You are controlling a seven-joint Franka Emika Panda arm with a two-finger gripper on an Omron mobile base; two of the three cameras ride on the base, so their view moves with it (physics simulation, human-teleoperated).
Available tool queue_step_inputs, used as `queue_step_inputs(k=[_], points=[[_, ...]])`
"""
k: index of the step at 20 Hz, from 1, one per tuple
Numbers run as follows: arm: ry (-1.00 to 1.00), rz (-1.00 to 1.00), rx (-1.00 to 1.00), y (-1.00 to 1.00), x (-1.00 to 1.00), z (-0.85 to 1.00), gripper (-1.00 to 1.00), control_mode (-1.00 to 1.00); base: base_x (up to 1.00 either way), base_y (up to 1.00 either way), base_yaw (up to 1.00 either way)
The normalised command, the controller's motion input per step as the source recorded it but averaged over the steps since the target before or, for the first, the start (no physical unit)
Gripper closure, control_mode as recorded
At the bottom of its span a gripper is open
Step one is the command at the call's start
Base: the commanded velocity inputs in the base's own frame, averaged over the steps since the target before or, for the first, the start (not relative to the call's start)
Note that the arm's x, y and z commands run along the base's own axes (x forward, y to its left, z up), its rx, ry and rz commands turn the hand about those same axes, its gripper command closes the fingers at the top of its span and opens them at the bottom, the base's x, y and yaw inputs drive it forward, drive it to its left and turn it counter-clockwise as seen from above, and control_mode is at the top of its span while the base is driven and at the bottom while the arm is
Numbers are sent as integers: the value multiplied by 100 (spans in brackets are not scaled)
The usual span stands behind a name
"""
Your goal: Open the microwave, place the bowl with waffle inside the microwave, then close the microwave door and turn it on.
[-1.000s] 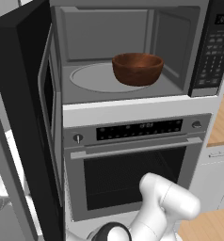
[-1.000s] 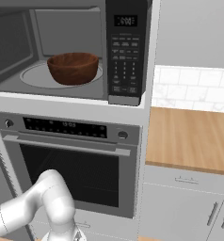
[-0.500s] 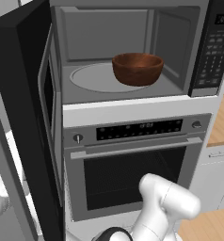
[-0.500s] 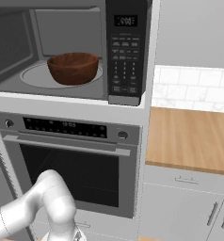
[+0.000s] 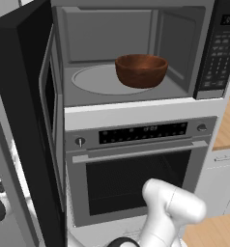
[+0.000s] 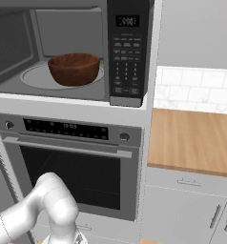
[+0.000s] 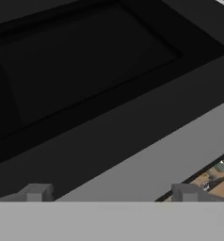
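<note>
- Home kitchen, rendered.
- Built-in microwave [image 5: 131, 58] upper centre of left base view, stacked over silver wall oven [image 5: 136, 169].
- Wooden countertop [image 6: 191, 140] at right of right base view, white tile backsplash [image 6: 194, 88] above it, grey cabinet drawers [image 6: 187, 200] below.

I've got the arm [image 5: 172, 207] folded low, its elbow raised and the forearm dropping out of frame at the bottom. The gripper [image 7: 109, 193] has its jaws spread wide, holding nothing, both fingertips [image 7: 36, 192] just showing.
</note>
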Motion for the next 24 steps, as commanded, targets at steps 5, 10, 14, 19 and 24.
queue_step_inputs(k=[5,10,14,19,24], points=[[-1,6,0,-50,0,4,-100,-100,0,0,0],[0,9,0,-49,0,9,-100,-100,0,0,0],[0,15,0,-49,0,13,-100,-100,0,0,0],[0,18,2,-46,1,10,-100,-100,0,0,0],[0,19,3,-47,4,9,-100,-100,0,0,0]])
